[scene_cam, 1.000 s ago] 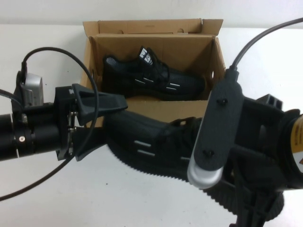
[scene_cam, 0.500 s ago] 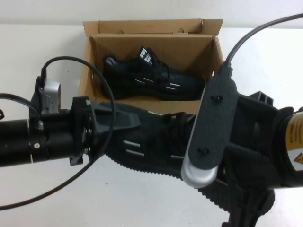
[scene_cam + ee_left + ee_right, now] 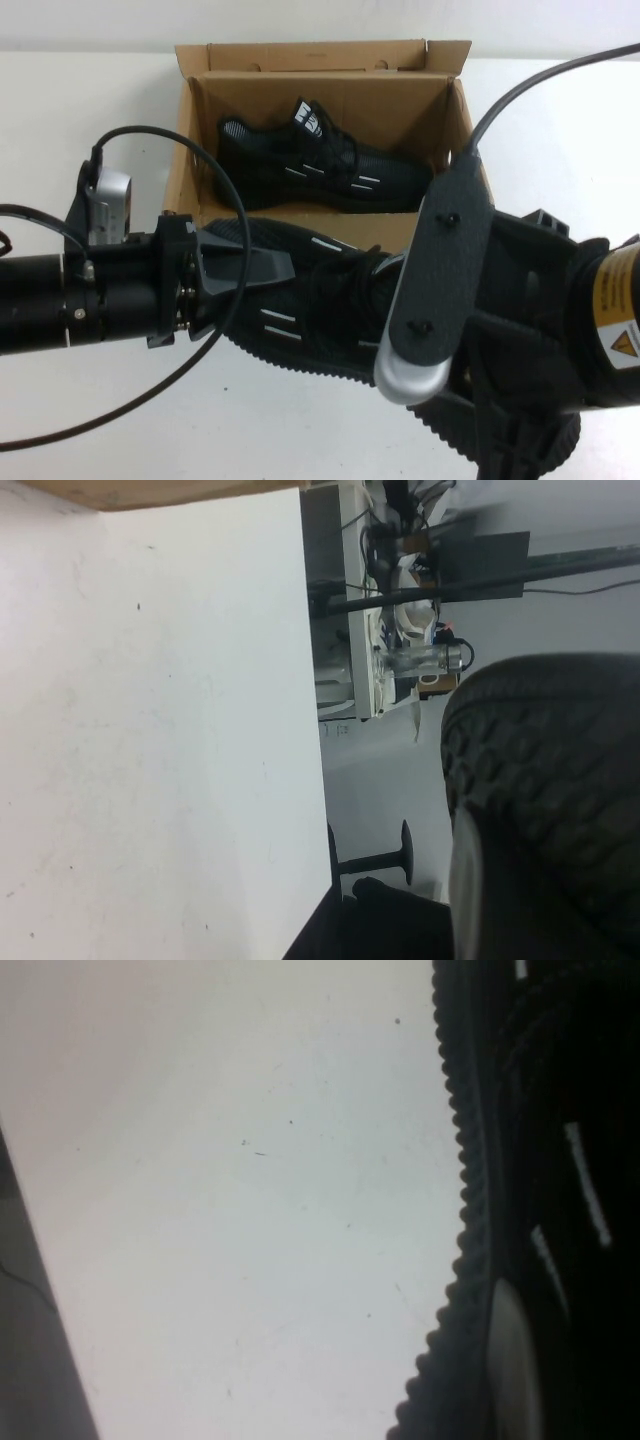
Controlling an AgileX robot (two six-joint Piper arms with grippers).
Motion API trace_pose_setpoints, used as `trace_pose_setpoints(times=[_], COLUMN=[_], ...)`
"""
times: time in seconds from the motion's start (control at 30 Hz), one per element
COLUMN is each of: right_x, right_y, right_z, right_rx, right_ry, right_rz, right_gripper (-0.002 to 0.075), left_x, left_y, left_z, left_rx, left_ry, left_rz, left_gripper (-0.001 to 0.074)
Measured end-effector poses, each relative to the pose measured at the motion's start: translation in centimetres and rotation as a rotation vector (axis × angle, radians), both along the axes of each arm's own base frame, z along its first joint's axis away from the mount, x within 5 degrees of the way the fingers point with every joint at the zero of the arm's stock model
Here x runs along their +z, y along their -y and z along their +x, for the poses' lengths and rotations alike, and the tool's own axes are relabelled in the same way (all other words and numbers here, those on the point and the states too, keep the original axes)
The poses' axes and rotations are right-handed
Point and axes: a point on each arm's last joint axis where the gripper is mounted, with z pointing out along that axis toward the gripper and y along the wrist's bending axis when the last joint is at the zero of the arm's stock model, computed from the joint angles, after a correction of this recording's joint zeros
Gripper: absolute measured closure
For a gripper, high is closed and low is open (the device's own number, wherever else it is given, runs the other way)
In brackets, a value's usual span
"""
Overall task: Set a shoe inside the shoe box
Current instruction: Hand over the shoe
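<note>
The brown shoe box (image 3: pixel 455 110) stands open at the back middle of the table, lid flap up. One black sneaker (image 3: pixel 320 165) lies inside it. The second black shoe (image 3: pixel 320 300) hangs just in front of the box, held between both arms. My left gripper (image 3: pixel 268 272) is shut on its toe end. My right gripper (image 3: pixel 400 300) grips its heel end and is mostly hidden under its wrist camera mount. The left wrist view shows the shoe's sole (image 3: pixel 545 770) against a pale finger pad (image 3: pixel 466 880). The right wrist view shows the toothed sole edge (image 3: pixel 465 1210) and a pad (image 3: pixel 512 1360).
White table (image 3: pixel 250 420) lies in front of and beside the box (image 3: pixel 215 200). Black cables (image 3: pixel 530 90) loop over the left arm and run up from the right arm. Past the table's edge, the left wrist view shows a stand with equipment (image 3: pixel 400 630).
The left gripper moved right and closed over the shoe's toe. The shoe has since stayed nearly in place.
</note>
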Motion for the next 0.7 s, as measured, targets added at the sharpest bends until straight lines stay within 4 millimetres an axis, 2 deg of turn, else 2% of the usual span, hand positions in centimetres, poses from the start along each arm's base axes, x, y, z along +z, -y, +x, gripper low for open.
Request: trace_pose_setpoints(times=[0.13,0.2,0.3,0.47,0.53,0.6,0.7], right_x=[-0.03,-0.04,-0.05,-0.1,-0.1,0.04,0.61], right_y=[0.02,0.02,0.04,0.09,0.14,0.22,0.72], right_z=[-0.04,-0.07,-0.08,-0.13,-0.24,-0.44,-0.87], right_rx=[-0.062,-0.098,-0.152,-0.301,-0.333,-0.352,-0.408], right_ry=[-0.044,-0.068,-0.103,-0.197,-0.228,-0.254,-0.296], right_rz=[0.023,0.036,0.056,0.107,0.119,0.138,0.192], right_gripper=[0.0719,0.0684,0.0575,0.0312,0.0229,0.0186,0.016], left_x=[0.03,0.05,0.05,-0.03,-0.05,-0.1,-0.2], left_y=[0.02,0.03,0.03,0.03,0.03,0.0,-0.06], left_z=[-0.05,-0.06,-0.06,-0.14,-0.15,-0.11,0.04], left_rx=[-0.007,-0.011,-0.014,-0.03,-0.035,-0.035,-0.026], left_ry=[0.007,0.017,0.031,0.06,0.075,0.095,0.129], left_rz=[-0.002,-0.001,0.003,0.019,0.025,0.036,0.058], left_gripper=[0.0575,0.0575,0.0576,0.0577,0.0577,0.0579,0.0579])
